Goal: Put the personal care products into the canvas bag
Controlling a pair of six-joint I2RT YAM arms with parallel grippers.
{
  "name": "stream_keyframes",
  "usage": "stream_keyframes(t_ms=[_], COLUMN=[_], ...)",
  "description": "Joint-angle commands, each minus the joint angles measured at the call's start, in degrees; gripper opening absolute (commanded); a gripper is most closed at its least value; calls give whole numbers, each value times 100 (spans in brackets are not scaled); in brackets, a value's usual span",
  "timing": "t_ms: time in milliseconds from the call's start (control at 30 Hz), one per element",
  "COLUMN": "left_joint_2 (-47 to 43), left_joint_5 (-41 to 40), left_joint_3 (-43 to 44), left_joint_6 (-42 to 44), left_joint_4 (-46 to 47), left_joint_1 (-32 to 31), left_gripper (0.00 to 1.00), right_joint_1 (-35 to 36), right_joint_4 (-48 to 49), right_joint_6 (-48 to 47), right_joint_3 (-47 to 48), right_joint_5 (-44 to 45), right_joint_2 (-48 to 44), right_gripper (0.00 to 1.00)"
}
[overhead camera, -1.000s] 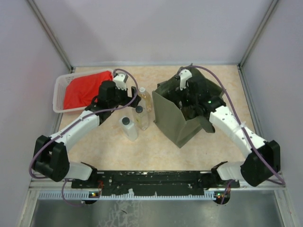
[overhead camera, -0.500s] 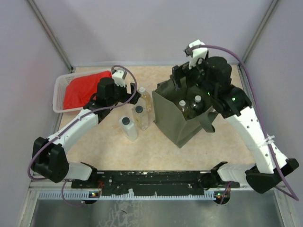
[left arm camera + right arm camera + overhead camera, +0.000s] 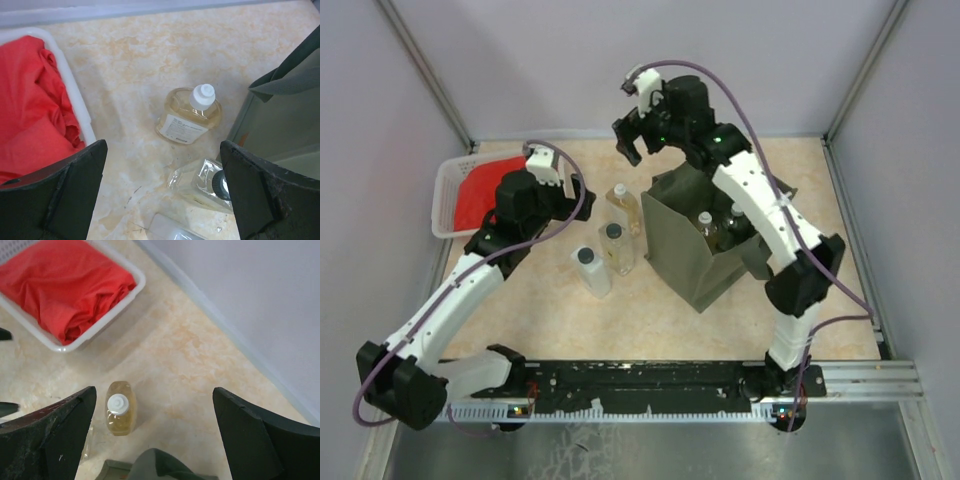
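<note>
The olive canvas bag (image 3: 695, 255) stands open right of centre, and two bottles (image 3: 706, 223) show inside it. Left of the bag stand three personal care products: an amber bottle with a white cap (image 3: 623, 205) (image 3: 190, 115) (image 3: 119, 412), a clear bottle with a black cap (image 3: 616, 246) (image 3: 202, 182) and a white bottle with a dark cap (image 3: 590, 270) (image 3: 170, 231). My left gripper (image 3: 572, 192) (image 3: 162, 192) hangs open just left of these, with nothing between its fingers. My right gripper (image 3: 628, 140) (image 3: 155, 422) is open and empty, high above the bag's far-left corner and the amber bottle.
A white lattice basket (image 3: 448, 195) (image 3: 100, 320) holding a red cloth (image 3: 485, 195) (image 3: 30, 120) (image 3: 65, 285) sits at the far left. A bag handle (image 3: 160, 465) pokes into the right wrist view. Walls close the table on three sides.
My right gripper has risen out of the bag and swung back and to the left, uncovering the bottles inside. My left arm has drawn back a little to the left.
</note>
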Motion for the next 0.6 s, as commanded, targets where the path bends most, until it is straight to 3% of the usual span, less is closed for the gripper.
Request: stream_keyframes(t_ms=[0,267,567], left_joint_2=[-415,-675,-913], left_joint_5=[-289,-256,-137], left_joint_3=[201,140,-93], left_joint_6=[-38,-46,-105], left_joint_4=[-260,-331,-373], left_joint_1=[9,6,12], left_gripper=[100,100,100], right_joint_1=[259,471,553], right_joint_4=[-578,-931,-1187], right_joint_6=[-387,-502,-500], right_joint_3=[747,929,651], right_joint_5=[-216,-123,30], right_joint_2=[708,1468,1725], right_gripper=[99,99,99])
